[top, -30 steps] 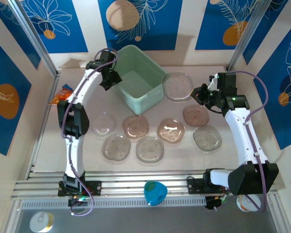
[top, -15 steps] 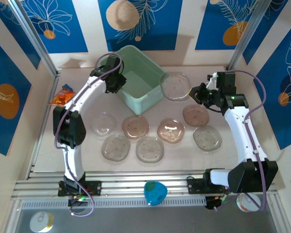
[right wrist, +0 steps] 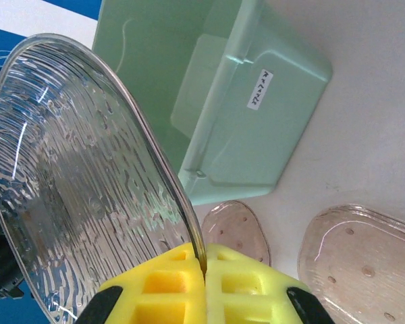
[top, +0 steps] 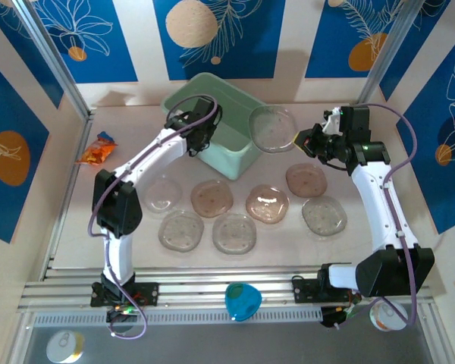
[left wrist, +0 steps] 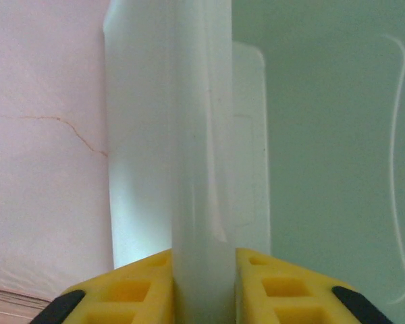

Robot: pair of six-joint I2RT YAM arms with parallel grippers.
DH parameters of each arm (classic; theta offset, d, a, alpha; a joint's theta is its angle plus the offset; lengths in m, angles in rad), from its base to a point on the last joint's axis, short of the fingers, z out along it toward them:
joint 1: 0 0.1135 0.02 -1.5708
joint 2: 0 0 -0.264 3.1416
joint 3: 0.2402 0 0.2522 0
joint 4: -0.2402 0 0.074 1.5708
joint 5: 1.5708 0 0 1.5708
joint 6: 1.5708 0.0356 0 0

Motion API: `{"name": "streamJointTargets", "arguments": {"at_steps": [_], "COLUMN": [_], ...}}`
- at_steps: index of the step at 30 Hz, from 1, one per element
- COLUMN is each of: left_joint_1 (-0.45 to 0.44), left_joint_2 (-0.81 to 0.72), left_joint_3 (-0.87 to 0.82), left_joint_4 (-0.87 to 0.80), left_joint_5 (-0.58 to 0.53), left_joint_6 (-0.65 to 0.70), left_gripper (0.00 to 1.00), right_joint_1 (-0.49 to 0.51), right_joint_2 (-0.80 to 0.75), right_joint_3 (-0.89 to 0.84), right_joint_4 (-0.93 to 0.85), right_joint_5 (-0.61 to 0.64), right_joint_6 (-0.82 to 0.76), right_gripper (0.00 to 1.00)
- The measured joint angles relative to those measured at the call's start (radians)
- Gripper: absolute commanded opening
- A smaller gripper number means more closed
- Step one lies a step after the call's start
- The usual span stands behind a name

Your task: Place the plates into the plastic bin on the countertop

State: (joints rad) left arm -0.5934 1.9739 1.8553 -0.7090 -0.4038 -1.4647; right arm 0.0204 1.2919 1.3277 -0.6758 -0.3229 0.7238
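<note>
The pale mint-green plastic bin [top: 212, 114] stands at the back of the countertop [top: 136, 163]. My left gripper [top: 199, 141] is shut on its near wall. In the left wrist view the yellow fingers [left wrist: 138, 283] press both sides of the bin's wall [left wrist: 201, 169]. My right gripper [top: 303, 141] is shut on the rim of a clear ribbed plate [top: 273, 127], held tilted in the air just right of the bin. The right wrist view shows that plate [right wrist: 74, 175] pinched in my right gripper [right wrist: 204, 262], with the bin [right wrist: 256, 128] beyond. Several plates [top: 234, 233] lie flat on the countertop.
An orange snack packet [top: 97, 149] lies at the left edge. Metal frame posts [top: 57, 72] stand at the back corners and a rail [top: 212, 292] runs along the near side, with a blue object [top: 243, 300] on it.
My left gripper has moved from the bin's left side to its near wall and closed on it. The bin has turned a little. The right gripper has edged the plate slightly upward.
</note>
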Motion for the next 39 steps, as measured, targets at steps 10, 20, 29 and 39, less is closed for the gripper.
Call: {"name": "streamJointTargets", "arguments": {"at_steps": [10,20,29,39], "left_joint_1": [-0.044,-0.043,0.121,0.397], "left_joint_2": [-0.007,-0.127,-0.222,-0.146], "left_joint_3": [-0.007,-0.081,-0.082,0.055], "left_joint_4": [0.03,0.083,0.126,0.034], "left_joint_5": [-0.048,-0.097,0.014,0.255], "left_joint_6": [0.021,0.168,0.54,0.967], "left_gripper": [0.56,0.76,0.9,0.97], "right_joint_1": [0.016,0.121,0.206,0.352], "right_joint_2": [0.056,0.227,0.389,0.621], "right_joint_3": [0.108,0.336,0.468,0.72], "right_joint_4": [-0.042,-0.111,-0.124,-0.139], "right_joint_5": [-0.003,0.08,0.191,0.408], "right_joint_6": [-0.012,-0.023,0.058,0.197], "right_gripper": [0.04,0.0,0.0,0.0]}}
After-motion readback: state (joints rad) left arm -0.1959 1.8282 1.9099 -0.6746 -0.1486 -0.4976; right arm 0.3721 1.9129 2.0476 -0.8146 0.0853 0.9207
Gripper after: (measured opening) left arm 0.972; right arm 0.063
